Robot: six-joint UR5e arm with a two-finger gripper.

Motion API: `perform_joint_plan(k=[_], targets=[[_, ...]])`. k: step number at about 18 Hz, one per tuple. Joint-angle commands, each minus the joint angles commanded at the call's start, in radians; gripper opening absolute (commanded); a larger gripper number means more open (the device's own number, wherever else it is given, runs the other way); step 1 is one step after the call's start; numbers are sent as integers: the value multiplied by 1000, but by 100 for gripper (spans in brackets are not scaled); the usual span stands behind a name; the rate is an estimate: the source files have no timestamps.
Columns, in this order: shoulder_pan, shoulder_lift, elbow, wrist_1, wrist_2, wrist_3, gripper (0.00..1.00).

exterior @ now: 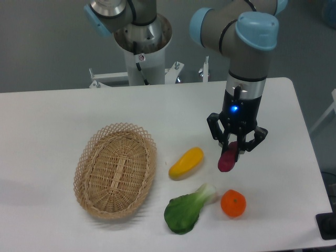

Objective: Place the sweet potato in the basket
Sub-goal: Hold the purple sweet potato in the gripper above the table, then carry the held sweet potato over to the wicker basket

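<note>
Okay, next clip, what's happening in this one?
The robot's gripper is shut on the sweet potato, which hangs tilted well above the table. The wicker basket sits empty well off to one side. Between and around them lie a yellow squash, a bok choy and an orange, all untouched.

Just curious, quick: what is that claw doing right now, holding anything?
Gripper: closed on the sweet potato, held above the table.
</note>
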Motion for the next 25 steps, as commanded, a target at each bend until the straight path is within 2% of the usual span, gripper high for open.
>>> perform_joint_plan(k=[8,12,16,21,25], targets=[[-28,29,-38,-9,6,-41,31],[-89,29,-43,-3,15,-121,31],[-188,17,-49,14,41,-245,31],[-359,-3,-89,20,173,-423,31],[-481,-63,-126,98,323,-589,31]])
